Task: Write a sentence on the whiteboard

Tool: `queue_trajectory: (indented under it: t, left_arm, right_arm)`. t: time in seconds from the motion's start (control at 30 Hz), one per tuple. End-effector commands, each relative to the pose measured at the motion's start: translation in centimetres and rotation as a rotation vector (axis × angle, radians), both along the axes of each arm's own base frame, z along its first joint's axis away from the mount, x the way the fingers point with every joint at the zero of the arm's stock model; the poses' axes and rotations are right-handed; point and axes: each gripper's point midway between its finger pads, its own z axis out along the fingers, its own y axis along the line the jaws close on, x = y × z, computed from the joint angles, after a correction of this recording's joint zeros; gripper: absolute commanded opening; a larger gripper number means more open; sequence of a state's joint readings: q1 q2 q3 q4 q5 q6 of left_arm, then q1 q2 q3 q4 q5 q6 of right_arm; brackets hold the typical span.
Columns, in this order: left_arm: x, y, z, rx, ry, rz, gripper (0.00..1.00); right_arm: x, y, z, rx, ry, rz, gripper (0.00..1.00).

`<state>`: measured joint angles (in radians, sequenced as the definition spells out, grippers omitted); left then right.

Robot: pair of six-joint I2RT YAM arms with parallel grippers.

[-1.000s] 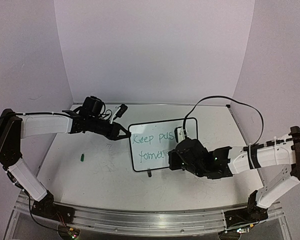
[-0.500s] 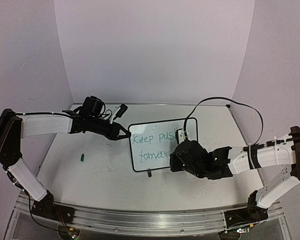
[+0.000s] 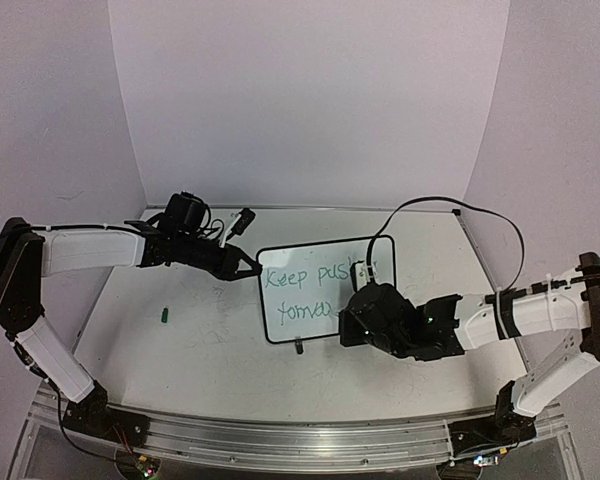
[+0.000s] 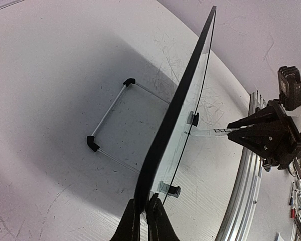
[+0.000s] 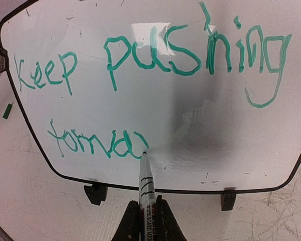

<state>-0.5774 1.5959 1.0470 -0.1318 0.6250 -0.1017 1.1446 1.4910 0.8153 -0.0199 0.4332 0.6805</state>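
Observation:
The whiteboard (image 3: pixel 310 262) stands tilted on two black feet at mid table. Its face fills the right wrist view (image 5: pixel 190 125). The sentence (image 5: pixel 140 65) in green reads "Keep pushing" on the top line and "forwa" below. My right gripper (image 5: pixel 146 221) is shut on a white marker (image 5: pixel 145 181) whose tip touches the board just right of the last green letter. My left gripper (image 4: pixel 143 218) is shut on the board's left black rim (image 4: pixel 175 100), seen edge-on, and also shows in the top view (image 3: pixel 248 268).
A small green marker cap (image 3: pixel 165 315) lies on the table left of the board. Faint grey scribbles mark the table (image 3: pixel 210 330). White walls enclose the back and sides. An aluminium rail (image 3: pixel 280 435) runs along the near edge.
My right gripper with the marker has shifted slightly, and the lower line of green writing still reads "forwa". The left arm and board have not moved.

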Motion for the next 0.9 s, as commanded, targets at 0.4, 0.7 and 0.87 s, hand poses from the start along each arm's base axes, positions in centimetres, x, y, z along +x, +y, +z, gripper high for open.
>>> queue_trajectory:
  t: [0.4,0.7,0.87]
  left_arm:
    - [1.0,0.0,1.4,0.014,-0.071,0.02,0.0]
    - [1.0,0.1,1.5,0.014,-0.073,0.022,0.0]
    - [1.0,0.1,1.5,0.013,-0.073,0.022,0.0]
  right_arm:
    - [0.2,0.0,-0.5,-0.016,-0.009,-0.02,0.0]
    - [1.1,0.0,1.7,-0.006,-0.071,-0.048,0.0]
    - [1.4,0.3,2.4,-0.006,-0.087,-0.045,0.0]
